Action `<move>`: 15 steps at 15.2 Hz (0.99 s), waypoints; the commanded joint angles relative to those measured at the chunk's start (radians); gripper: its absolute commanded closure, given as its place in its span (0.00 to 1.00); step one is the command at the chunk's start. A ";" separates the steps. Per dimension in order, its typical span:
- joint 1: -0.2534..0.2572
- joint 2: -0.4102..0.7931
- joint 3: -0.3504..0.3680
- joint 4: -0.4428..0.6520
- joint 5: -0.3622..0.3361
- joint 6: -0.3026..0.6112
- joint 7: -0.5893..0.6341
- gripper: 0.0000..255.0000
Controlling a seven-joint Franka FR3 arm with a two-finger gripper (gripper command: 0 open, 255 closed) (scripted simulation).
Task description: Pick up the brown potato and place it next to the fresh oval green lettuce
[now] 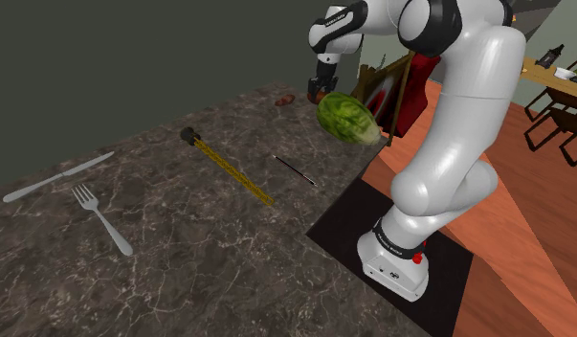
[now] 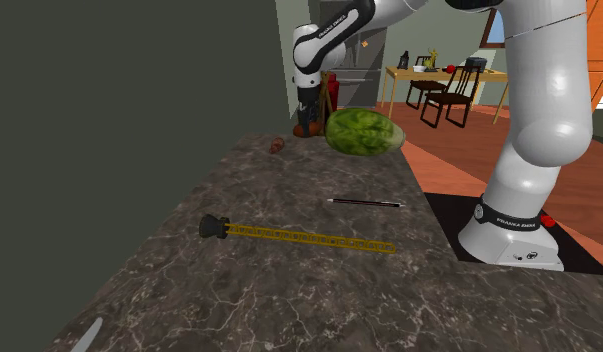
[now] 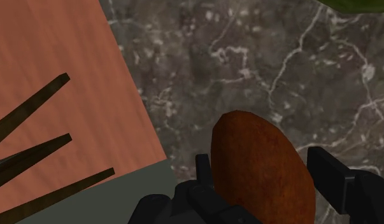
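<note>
Potato (image 3: pixel 260 172) being gripped between the black fingers (image 3: pixel 334 178), just beside the lettuce (image 1: pixel 349 118).
Dark marbled desk (image 1: pixel 181 258) is carrying the green lettuce at its far corner, a yellow tape measure (image 1: pixel 233 172) and thin pen (image 1: pixel 294 170) lying well apart from it.

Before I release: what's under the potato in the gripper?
Dark marbled countertop shows all around the potato, and the lettuce edge lies just beyond it. The patch straight beneath is covered by the potato and the gripper clasping it.
</note>
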 commanded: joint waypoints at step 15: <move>0.002 -0.040 0.000 0.072 -0.002 -0.112 0.001 0.00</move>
